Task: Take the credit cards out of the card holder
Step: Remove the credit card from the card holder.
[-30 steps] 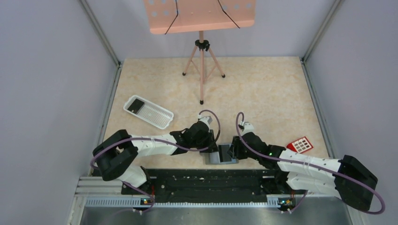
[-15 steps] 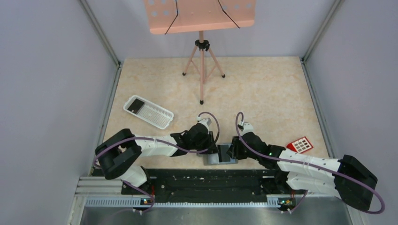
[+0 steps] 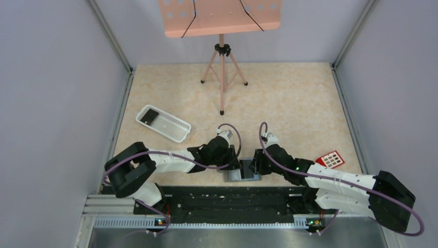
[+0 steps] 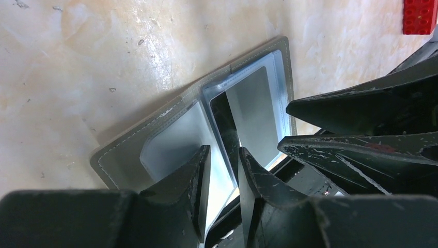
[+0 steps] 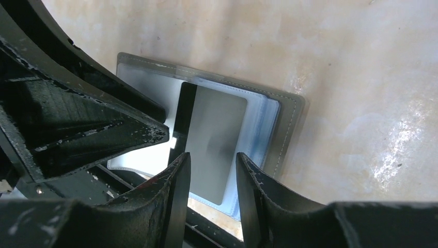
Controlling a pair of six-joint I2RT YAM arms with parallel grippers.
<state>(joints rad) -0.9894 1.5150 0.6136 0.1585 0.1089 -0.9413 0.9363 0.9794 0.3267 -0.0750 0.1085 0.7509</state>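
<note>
The card holder [image 3: 238, 176] lies open at the table's near edge, slate-grey outside and bluish inside. It also shows in the left wrist view [image 4: 121, 155] and the right wrist view [image 5: 288, 129]. A grey card with a dark stripe [image 5: 214, 129] sits in its right half and also shows in the left wrist view [image 4: 253, 106]. My left gripper [image 4: 224, 151] hovers slightly open over the fold. My right gripper [image 5: 213, 155] is open above the grey card. A red toy brick [image 3: 330, 159] lies on the table to the right.
A white ribbed tray [image 3: 170, 126] holding a dark card [image 3: 150, 115] stands at the left. A pink stand on a tripod [image 3: 222, 77] is at the back. The black base rail [image 3: 227, 199] runs just in front of the holder. Both grippers' fingers crowd close together over the holder.
My left arm has shifted slightly and the holder has slid a little to the left. The right arm has barely moved.
</note>
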